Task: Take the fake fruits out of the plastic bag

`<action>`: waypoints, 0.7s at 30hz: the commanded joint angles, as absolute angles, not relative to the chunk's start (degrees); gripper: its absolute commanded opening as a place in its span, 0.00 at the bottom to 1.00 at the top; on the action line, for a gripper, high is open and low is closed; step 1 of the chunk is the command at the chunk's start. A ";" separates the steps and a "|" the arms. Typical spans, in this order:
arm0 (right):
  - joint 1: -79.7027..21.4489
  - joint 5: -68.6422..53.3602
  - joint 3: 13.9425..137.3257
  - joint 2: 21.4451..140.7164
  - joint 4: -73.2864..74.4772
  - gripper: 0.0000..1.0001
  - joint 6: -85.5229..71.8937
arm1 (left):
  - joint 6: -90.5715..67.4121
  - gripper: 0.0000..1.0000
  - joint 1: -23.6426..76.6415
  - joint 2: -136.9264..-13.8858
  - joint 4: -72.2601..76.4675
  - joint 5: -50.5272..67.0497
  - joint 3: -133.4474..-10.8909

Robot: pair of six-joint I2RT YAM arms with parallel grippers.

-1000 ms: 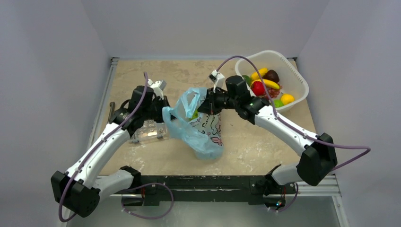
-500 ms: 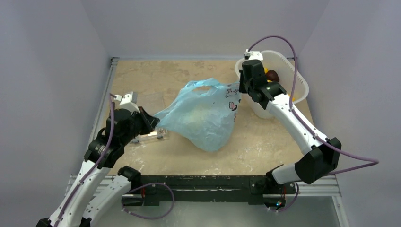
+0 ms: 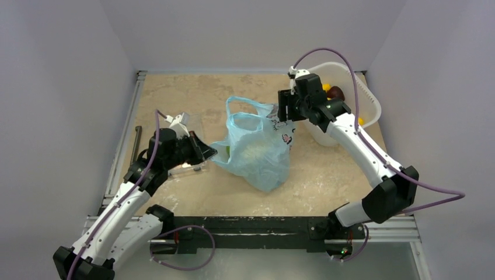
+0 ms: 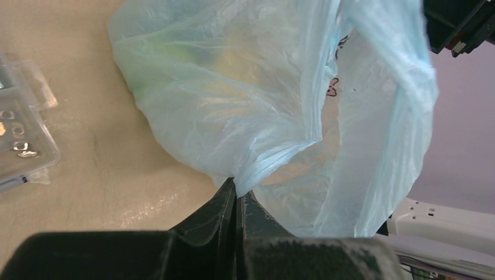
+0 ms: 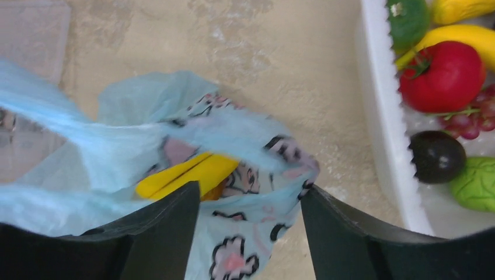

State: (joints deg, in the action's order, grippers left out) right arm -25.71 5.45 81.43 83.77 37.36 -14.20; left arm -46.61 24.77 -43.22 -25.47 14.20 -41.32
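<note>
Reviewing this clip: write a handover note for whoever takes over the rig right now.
Left gripper: shut on a fold at the bag's left edge.
Right gripper: open, fingers on either side of the bag's printed right rim, not clamped.
Bag: between the two grippers. A yellow fruit shows inside it, and a green shape shows through the film.
Basket: right of the bag, holding a tomato, a banana and other fruits.
Done: bag pinned on one side.
Left: take out the yellow fruit and probably the green piece; anything else inside is hidden.
</note>
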 commanded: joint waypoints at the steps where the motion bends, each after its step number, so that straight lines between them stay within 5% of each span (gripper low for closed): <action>1: -33.44 9.06 82.27 75.94 41.41 0.71 -12.55 | -48.10 0.00 24.61 -42.48 -18.73 20.46 -40.44; 6: -41.45 11.12 82.34 71.17 40.53 0.87 -12.04 | -47.90 0.00 24.61 -42.45 -19.08 21.74 -40.52; 12: -47.43 -0.54 80.51 68.37 31.34 0.98 -8.24 | -47.73 0.00 24.61 -43.04 -19.50 23.05 -41.31; 21: -53.62 8.61 82.73 75.50 23.93 0.99 -16.84 | -48.52 0.00 24.59 -44.22 -18.86 23.64 -42.14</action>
State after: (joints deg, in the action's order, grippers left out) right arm -50.70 2.09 81.54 73.58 30.15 -10.31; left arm -47.46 24.77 -43.77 -21.82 22.33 -40.58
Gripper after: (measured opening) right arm 0.987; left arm 0.004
